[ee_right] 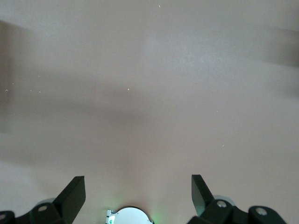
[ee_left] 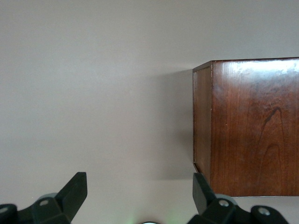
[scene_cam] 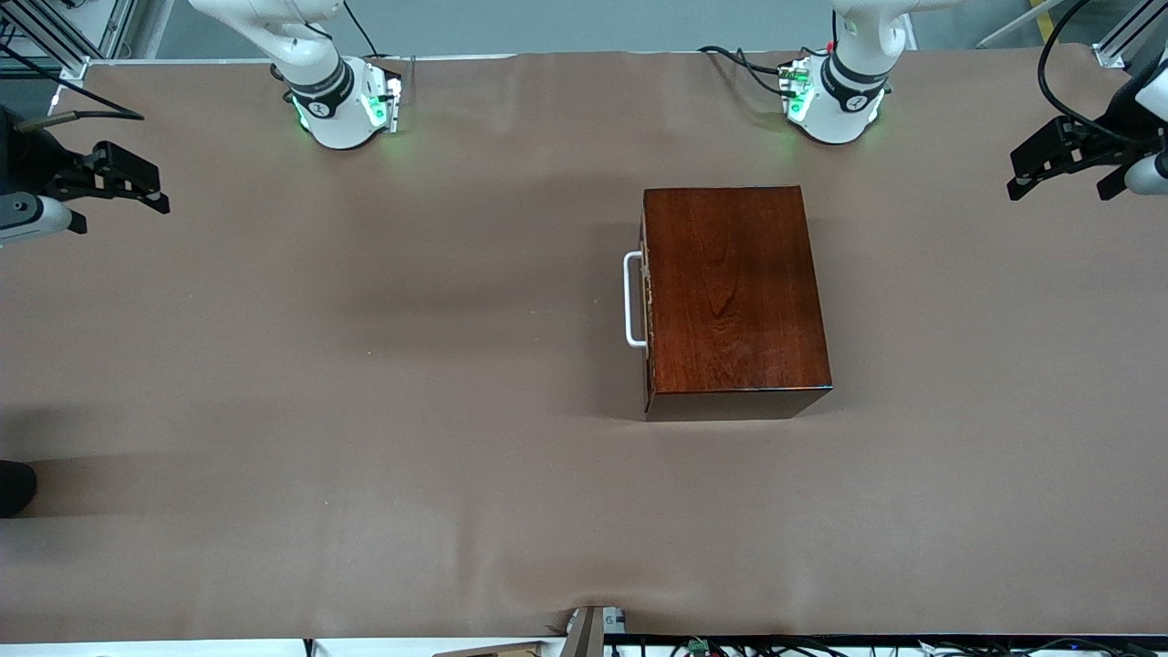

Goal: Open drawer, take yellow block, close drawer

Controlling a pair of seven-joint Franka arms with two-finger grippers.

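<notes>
While drawer [scene_cam: 650, 301] shut: glossy wood, white U-handle [scene_cam: 632, 300].

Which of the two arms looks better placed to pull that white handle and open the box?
Probably the right. The handle faces the right arm's end of the table, giving the open right gripper a clear pull. The open left gripper hangs past the wooden box's closed back.

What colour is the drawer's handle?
White: the handle is a U-shaped bar on the shut drawer's front, facing the right arm's end of the table. Front view shows it best.
</notes>
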